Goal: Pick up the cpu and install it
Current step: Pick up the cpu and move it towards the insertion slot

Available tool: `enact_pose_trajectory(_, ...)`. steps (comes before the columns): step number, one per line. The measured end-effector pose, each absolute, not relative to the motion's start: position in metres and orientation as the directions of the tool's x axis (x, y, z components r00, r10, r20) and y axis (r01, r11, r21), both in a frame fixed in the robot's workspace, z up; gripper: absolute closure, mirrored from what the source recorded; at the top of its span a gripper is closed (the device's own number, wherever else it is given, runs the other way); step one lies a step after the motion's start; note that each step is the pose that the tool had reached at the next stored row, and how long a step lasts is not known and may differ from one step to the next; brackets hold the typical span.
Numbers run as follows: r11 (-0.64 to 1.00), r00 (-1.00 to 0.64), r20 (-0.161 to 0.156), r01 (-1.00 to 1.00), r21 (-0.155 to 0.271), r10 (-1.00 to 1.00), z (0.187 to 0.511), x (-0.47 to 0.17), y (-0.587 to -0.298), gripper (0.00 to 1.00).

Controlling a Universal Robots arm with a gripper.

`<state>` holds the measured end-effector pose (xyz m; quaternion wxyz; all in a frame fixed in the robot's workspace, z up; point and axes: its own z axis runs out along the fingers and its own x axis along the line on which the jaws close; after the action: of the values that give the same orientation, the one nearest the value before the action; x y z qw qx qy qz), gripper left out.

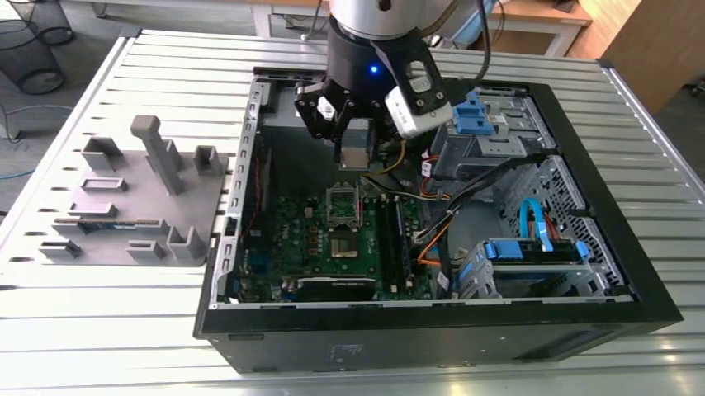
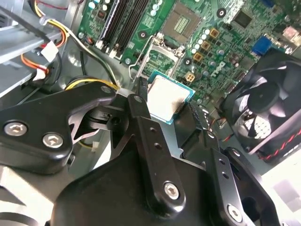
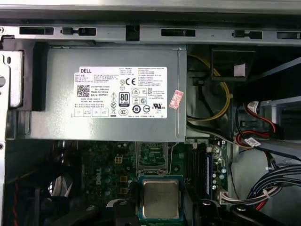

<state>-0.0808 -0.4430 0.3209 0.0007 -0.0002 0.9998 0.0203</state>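
Hand (image 2: 165, 107), black: fingers closed on opposite edges of cpu (image 2: 168, 96), carried above motherboard (image 2: 225, 42) just short of open socket (image 2: 186, 21). Handling: keep level, match corners to socket, lower without force.

The exterior view looked down at a slant onto the table (image 1: 132, 346) and took in the whole open computer case (image 1: 441, 334) from some distance. The first wrist view faced into the case from near, straight toward the power supply (image 3: 108, 94) and the motherboard (image 3: 103, 165). The second wrist view sat very close behind the claw (image 2: 167, 101) and looked past it at the motherboard. All three views shared the cpu (image 1: 355, 157) and the motherboard around it.
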Motion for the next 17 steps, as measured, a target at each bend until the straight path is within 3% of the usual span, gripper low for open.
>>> enact_pose_trajectory(17, 0.999, -1.0, -0.002, -0.001, 0.041, -0.001, 0.305, -0.08, -0.456, 0.53)
